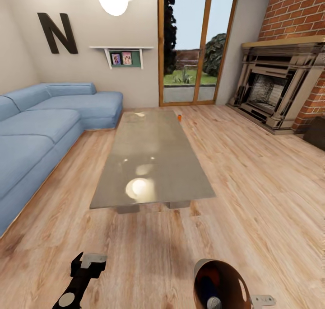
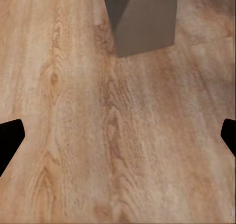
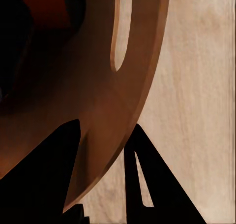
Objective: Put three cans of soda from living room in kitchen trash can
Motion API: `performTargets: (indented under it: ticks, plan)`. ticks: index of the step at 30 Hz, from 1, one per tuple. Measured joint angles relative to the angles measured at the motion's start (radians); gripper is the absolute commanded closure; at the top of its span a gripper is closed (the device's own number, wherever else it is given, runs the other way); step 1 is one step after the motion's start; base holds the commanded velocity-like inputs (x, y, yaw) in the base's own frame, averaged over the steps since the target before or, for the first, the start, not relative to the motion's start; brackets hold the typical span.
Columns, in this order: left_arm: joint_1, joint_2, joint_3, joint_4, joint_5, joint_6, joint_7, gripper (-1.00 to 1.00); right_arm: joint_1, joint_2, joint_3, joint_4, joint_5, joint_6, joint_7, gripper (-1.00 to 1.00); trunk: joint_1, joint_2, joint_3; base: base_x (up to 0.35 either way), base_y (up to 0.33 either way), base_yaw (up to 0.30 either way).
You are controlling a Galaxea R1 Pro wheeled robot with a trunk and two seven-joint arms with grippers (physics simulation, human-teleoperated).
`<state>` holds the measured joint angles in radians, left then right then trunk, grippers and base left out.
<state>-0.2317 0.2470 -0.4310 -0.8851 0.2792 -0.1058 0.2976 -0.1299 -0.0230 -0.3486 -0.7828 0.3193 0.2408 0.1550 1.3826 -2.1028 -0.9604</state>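
From the head camera I see the living room: an orange soda can (image 1: 179,117) stands on the floor by the far right corner of the glass table (image 1: 153,164), away from the blue sofa (image 1: 40,128). Low at right, the trash can (image 1: 225,273) tilts toward me, with a dark blue can (image 1: 208,287) inside. My left gripper (image 1: 88,261) hangs over the floor.

Left wrist: fingertips (image 2: 10,138) spread wide over the wood floor (image 2: 118,150), holding nothing.

Right wrist: my right gripper (image 3: 105,155) pinches the bin's rim between its fingers.
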Motion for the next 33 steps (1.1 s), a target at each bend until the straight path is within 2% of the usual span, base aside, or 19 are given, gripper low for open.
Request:
performTargets:
  ticks: [13, 26, 33]
  plan:
    - [0.000, 0.000, 0.000, 0.002, 0.000, 0.000, 0.000, -1.00, 0.000, 0.000, 0.000, 0.001, -0.001, 0.000, 0.000, 1.00, 0.000, 0.000, 0.000, 0.000, -0.331, -0.010]
    - [0.000, -0.001, 0.000, 0.051, 0.001, -0.003, 0.000, -1.00, 0.000, 0.001, 0.000, 0.002, 0.000, 0.000, 0.000, 1.00, 0.000, 0.000, -0.007, 0.000, -0.331, -0.189]
    - [0.000, -0.002, 0.000, 0.053, 0.002, -0.003, 0.000, -1.00, 0.000, 0.002, 0.000, 0.001, 0.001, 0.000, -0.001, 1.00, 0.000, 0.000, -0.010, 0.000, -0.331, -0.067]
